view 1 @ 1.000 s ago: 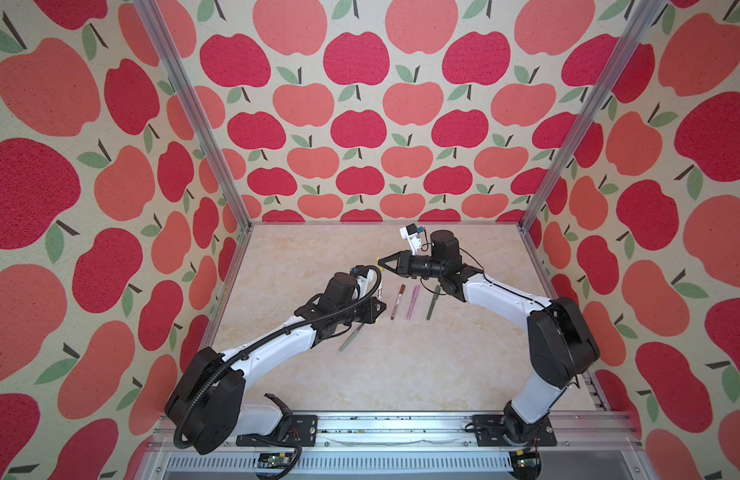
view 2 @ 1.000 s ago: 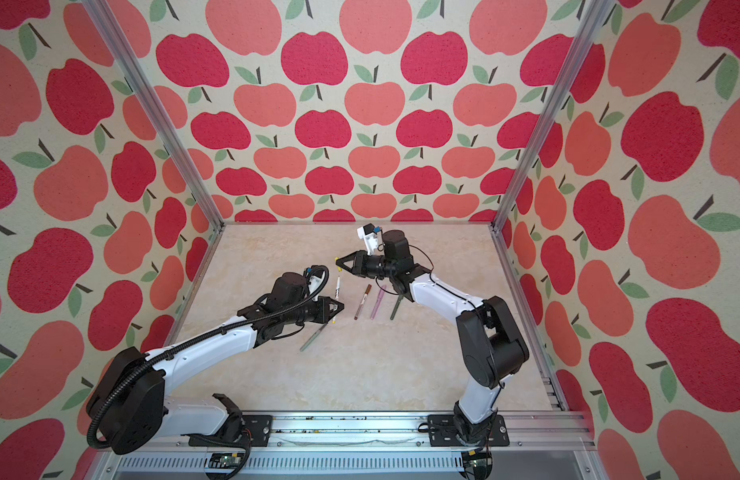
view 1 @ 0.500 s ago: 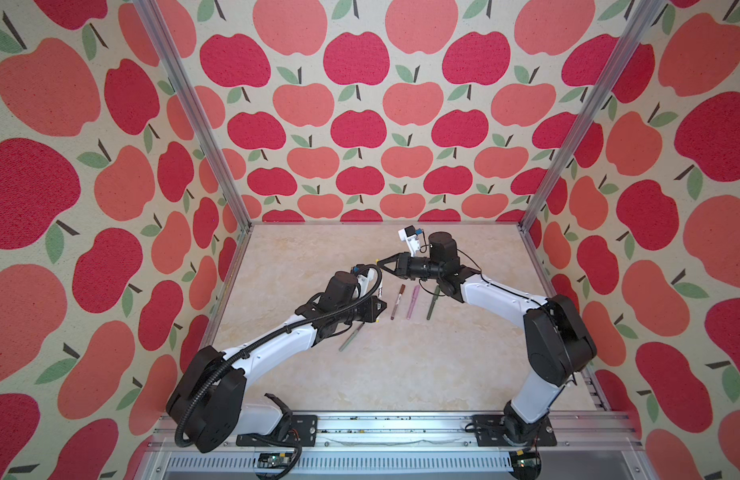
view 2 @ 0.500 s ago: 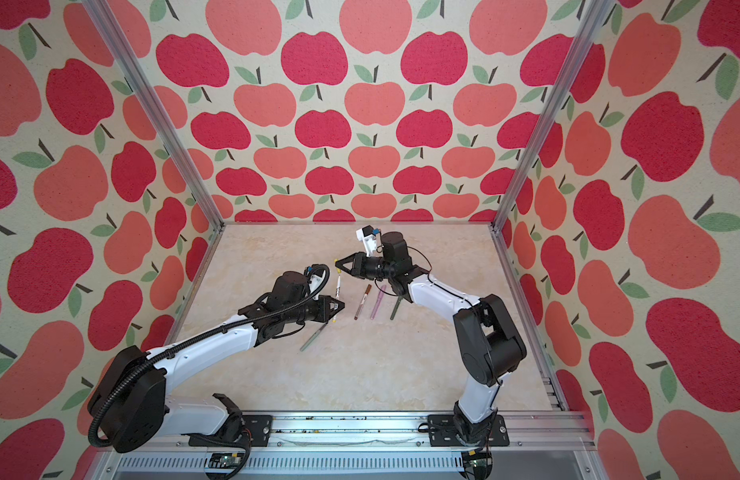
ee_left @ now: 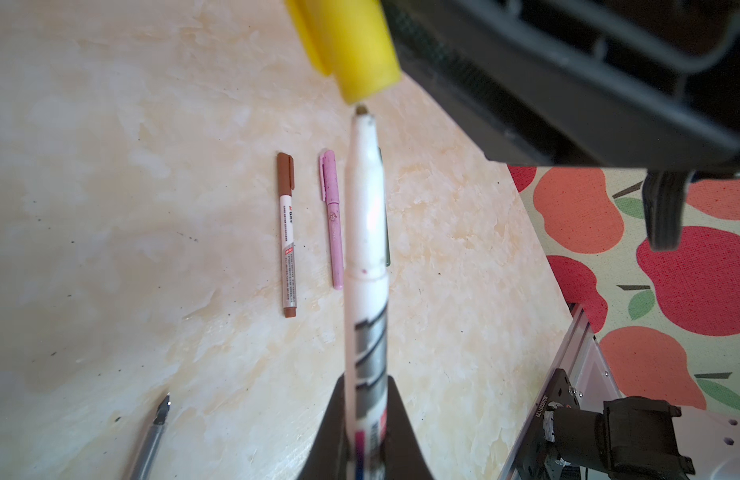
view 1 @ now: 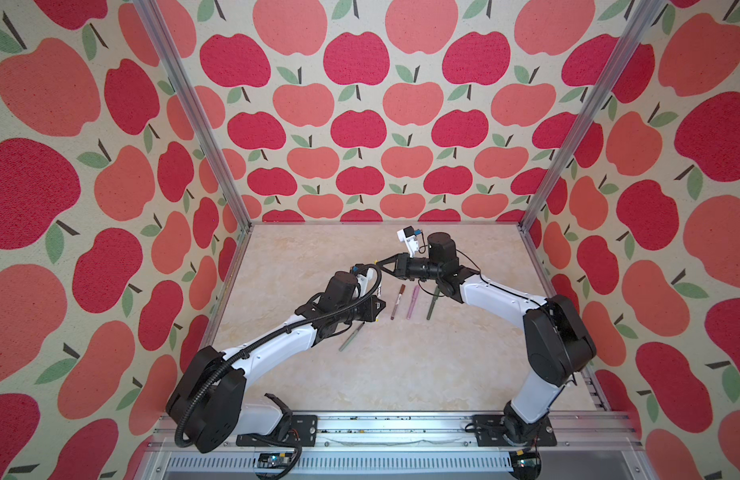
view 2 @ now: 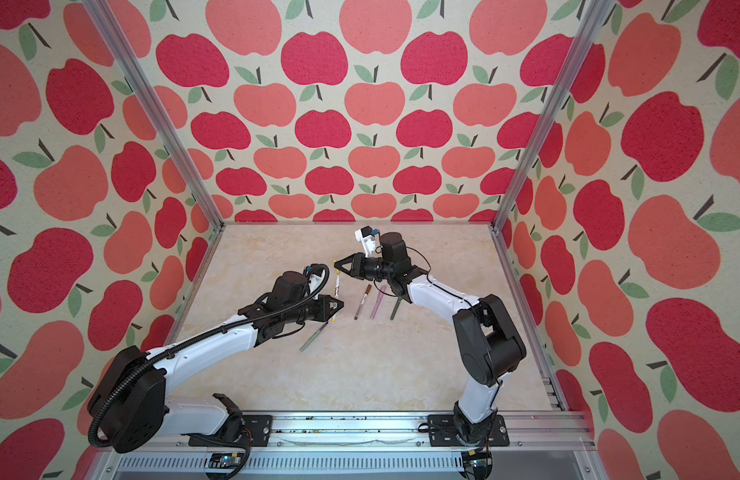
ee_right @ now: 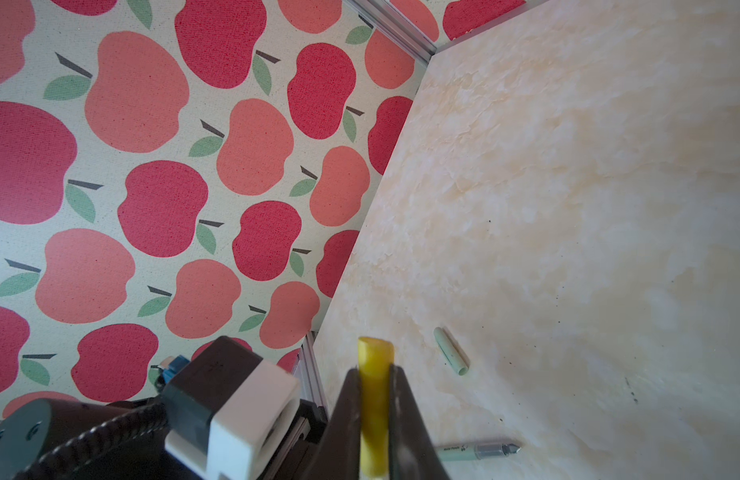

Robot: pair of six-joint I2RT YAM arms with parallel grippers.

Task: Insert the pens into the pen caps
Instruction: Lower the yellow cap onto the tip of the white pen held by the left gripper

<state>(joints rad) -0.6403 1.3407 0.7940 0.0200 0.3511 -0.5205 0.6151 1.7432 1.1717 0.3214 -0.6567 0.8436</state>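
My left gripper [view 2: 336, 306] [ee_left: 367, 449] is shut on a white printed pen [view 2: 337, 287] [ee_left: 366, 232] that points up and away from it. My right gripper [view 2: 337, 264] [ee_right: 374, 419] is shut on the yellow pen cap [ee_left: 351, 45] [ee_right: 374, 374]. The cap's mouth sits right at the pen's dark tip, roughly in line with it. On the table lie a brown-capped white pen [view 1: 398, 301] [ee_left: 287, 232], a pink capped pen [view 1: 412, 302] [ee_left: 333, 220] and a dark green capped pen [view 1: 432, 305]. A pale sage pen [view 1: 351, 337] [ee_right: 476, 451] lies uncapped. A light green cap [ee_right: 452, 351] lies loose.
The beige marbled table [view 1: 401, 374] is closed in by apple-print walls with aluminium posts [view 1: 193, 116] at the back corners. A metal rail [view 1: 380, 424] with both arm bases runs along the front edge. The left arm's black cable [view 1: 372, 286] loops near the held pen.
Hardly anything differs. The right arm has shifted slightly while the yellow cap stays at the pen's tip. Both grips are unchanged.
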